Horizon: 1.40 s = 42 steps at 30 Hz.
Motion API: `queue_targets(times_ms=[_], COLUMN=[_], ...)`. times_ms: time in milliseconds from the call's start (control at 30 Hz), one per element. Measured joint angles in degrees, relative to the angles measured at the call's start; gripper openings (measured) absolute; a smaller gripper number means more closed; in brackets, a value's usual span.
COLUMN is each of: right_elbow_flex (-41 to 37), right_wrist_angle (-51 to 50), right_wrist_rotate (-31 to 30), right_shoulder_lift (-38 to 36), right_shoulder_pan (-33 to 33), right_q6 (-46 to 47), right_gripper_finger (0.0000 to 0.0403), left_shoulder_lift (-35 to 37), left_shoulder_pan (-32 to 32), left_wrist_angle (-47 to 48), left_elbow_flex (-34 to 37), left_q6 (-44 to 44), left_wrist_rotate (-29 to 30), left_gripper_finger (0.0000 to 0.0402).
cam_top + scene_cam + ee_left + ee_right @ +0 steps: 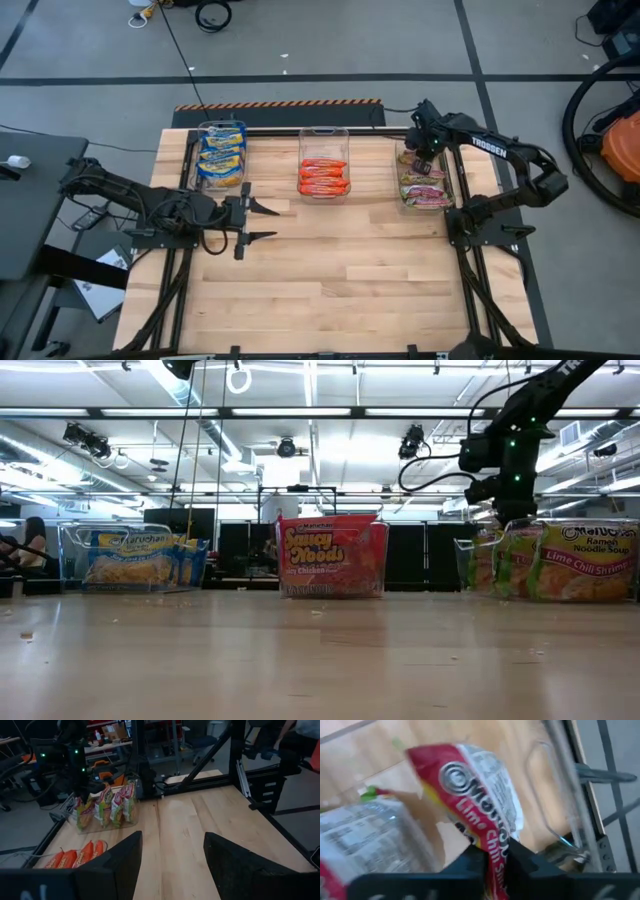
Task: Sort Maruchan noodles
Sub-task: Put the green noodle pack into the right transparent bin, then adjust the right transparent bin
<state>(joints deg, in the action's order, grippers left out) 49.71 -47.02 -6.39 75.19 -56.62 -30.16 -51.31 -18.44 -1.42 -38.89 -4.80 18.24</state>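
Right wrist view: a Lime Chili packet (485, 815) is sitting pinched between the right end effector's (495, 862) fingers, over the right-hand bin (446, 185) holding the other silvery packets (424, 186). Yellow packets (222, 155) and orange packets (323, 177) are filling their own bins. Left end effector (262, 221) is waiting with fingers spread and empty above bare worktop (340, 270). Likely step: depositing this packet; next calls for lowering and letting go.

Table (330, 280): light wooden butcher-block top. Along its far edge, three clear bins well apart: left bin (221, 155) with yellow-and-blue packets, middle bin (324, 175) with orange-red packets, right bin (424, 180) with green-and-pink packets.
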Motion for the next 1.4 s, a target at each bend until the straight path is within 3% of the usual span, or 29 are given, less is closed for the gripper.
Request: queue_targets(times_ms=[100, 267, 533, 833, 1000, 1167, 1400], right_elbow_flex=[0.0, 0.0, 0.1, 0.4, 5.4, 12.7, 17.4], right_wrist_angle=[-1.4, -6.6, -7.2, -8.5, -10.9, -15.7, -26.6], right_wrist_rotate=[0.0, 0.6, 9.1, 7.0, 6.3, 5.9, 8.9], right_shoulder_lift=[-0.7, -2.8, -1.8, -1.4, -2.4, -3.9, -6.9], right_shoulder_pan=[1.5, 2.9, 1.1, 0.7, 1.7, 4.7, 14.7], right_q6=[-1.6, -2.9, -2.8, 0.0, 1.9, 10.1, 33.1], right_gripper_finger=[0.0018, 0.003, 0.0014, 0.0119, 0.0156, 0.016, 0.0157], left_shoulder_lift=[0.0, 0.0, 0.0, 6.2, 9.1, 9.9, 10.3], left_shoulder_pan=[0.0, 0.0, 0.0, 3.6, 5.1, 4.3, 3.7], left_wrist_angle=[0.0, 0.0, 0.0, 3.4, 6.4, 6.0, 5.8], left_elbow_flex=[0.0, 0.0, 0.0, -0.1, -0.1, -0.1, -0.1], left_q6=[0.0, 0.0, 1.3, 6.3, 7.1, 5.7, 5.6], left_wrist_rotate=[0.0, 0.0, 0.0, -0.1, -1.9, -2.0, -2.0], left_gripper_finger=[0.0217, 0.0217, 0.0217, 0.0218, 0.0218, 0.0218, 0.0218])
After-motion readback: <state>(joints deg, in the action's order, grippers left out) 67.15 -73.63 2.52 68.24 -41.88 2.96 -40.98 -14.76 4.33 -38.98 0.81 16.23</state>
